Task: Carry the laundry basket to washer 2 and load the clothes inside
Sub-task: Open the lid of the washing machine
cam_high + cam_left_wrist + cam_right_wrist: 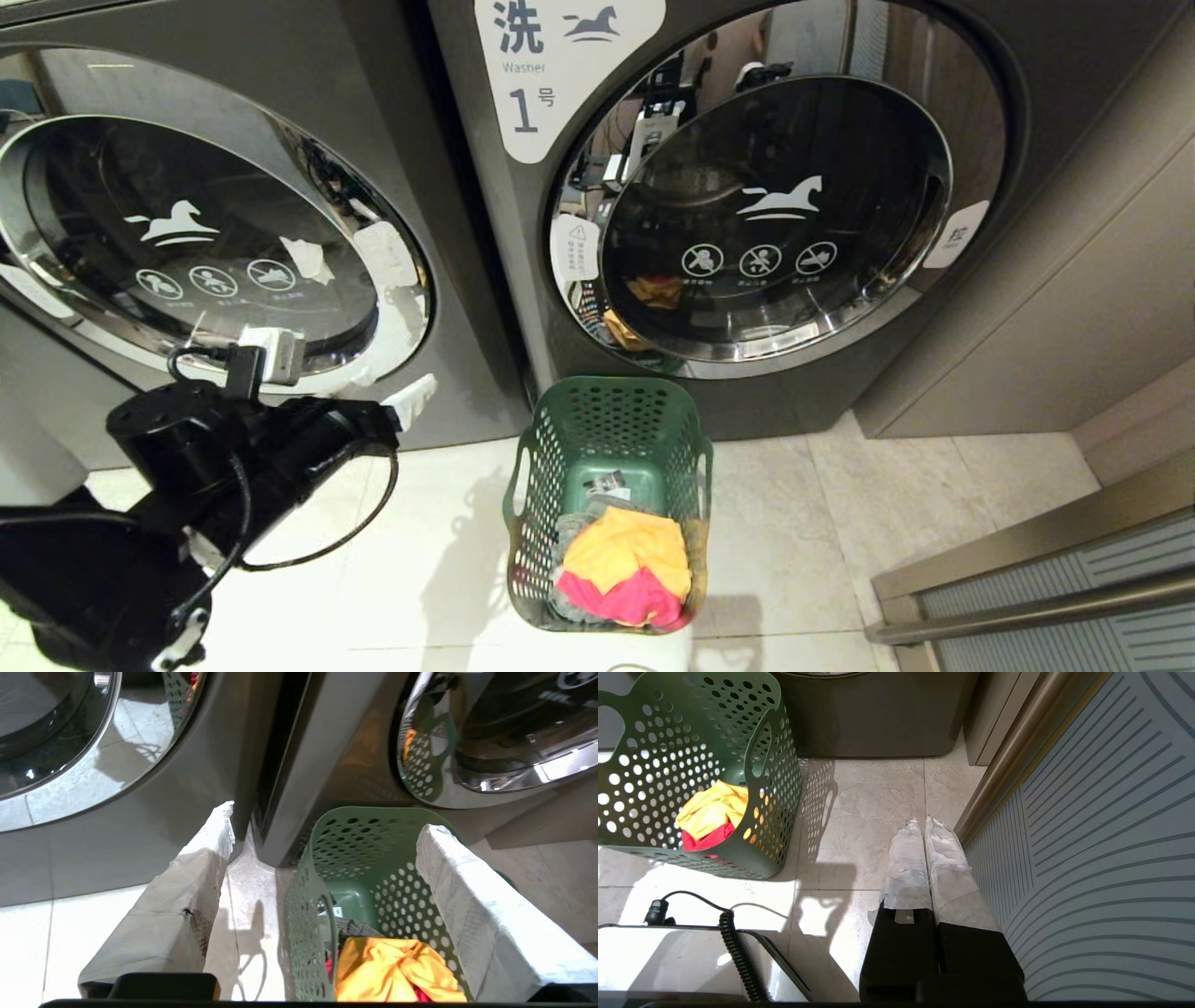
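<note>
The dark green laundry basket (607, 420) (355, 844) (682, 756) stands on the tiled floor in front of the right-hand one of two grey washers. Yellow and pink clothes (625, 555) (392, 970) (712, 812) lie in its bottom. The left machine is washer 2 (215, 243); its door is closed and its number label is out of view. My left gripper (403, 406) (327, 823) hangs open to the left of the basket, a little above rim height, pointing toward it and holding nothing. My right gripper (924, 821) is shut and empty, low over the floor to the right of the basket.
The washer labelled 1 (775, 215) stands right behind the basket, door closed. A beige cabinet panel (1074, 308) and a striped sliding door (1074, 579) (1087, 835) close off the right side. My white base with a coiled cable (733, 947) sits on the near side of the basket.
</note>
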{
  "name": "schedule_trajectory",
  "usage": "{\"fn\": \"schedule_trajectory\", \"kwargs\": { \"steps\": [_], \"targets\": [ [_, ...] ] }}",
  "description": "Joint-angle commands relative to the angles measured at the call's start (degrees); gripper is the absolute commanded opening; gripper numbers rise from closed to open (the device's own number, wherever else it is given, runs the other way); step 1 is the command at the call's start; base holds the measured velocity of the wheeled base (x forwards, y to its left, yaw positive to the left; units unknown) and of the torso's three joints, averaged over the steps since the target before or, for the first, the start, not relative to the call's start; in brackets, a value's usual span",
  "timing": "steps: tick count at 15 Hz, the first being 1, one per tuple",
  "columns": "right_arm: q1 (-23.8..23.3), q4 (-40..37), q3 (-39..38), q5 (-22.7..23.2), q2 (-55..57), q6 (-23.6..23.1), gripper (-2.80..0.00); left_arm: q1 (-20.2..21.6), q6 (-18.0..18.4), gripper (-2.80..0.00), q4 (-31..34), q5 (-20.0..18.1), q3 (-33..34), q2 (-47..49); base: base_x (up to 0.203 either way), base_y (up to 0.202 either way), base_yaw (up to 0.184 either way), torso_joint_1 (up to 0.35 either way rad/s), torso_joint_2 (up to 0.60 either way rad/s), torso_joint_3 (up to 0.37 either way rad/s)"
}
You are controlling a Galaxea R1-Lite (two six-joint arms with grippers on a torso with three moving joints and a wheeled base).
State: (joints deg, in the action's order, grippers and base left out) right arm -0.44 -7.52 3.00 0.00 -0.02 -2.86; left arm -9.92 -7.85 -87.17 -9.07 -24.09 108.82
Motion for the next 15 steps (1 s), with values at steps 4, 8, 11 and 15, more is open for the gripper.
{"fn": "schedule_trajectory", "kwargs": {
  "steps": [4, 8, 11, 15],
  "targets": [
    [0.0, 0.0, 0.0, 0.0, 0.0, 0.0, -2.80, -0.6, -0.1, 0.00, -0.5, -0.1, 5.2, -6.3, 0.000, 0.000, 0.000, 0.000, 0.00, 0.000],
    [0.0, 0.0, 0.0, 0.0, 0.0, 0.0, -2.80, -0.6, -0.1, 0.00, -0.5, -0.9, 3.8, -6.2, 0.000, 0.000, 0.000, 0.000, 0.00, 0.000],
    [0.0, 0.0, 0.0, 0.0, 0.0, 0.0, -2.80, -0.6, 0.1, 0.00, -0.5, -1.1, 2.0, -4.9, 0.000, 0.000, 0.000, 0.000, 0.00, 0.000],
    [0.0, 0.0, 0.0, 0.0, 0.0, 0.0, -2.80, 1.8, 0.2, 0.00, -0.5, -0.3, -2.2, -2.0, 0.000, 0.000, 0.000, 0.000, 0.00, 0.000]
  ]
}}
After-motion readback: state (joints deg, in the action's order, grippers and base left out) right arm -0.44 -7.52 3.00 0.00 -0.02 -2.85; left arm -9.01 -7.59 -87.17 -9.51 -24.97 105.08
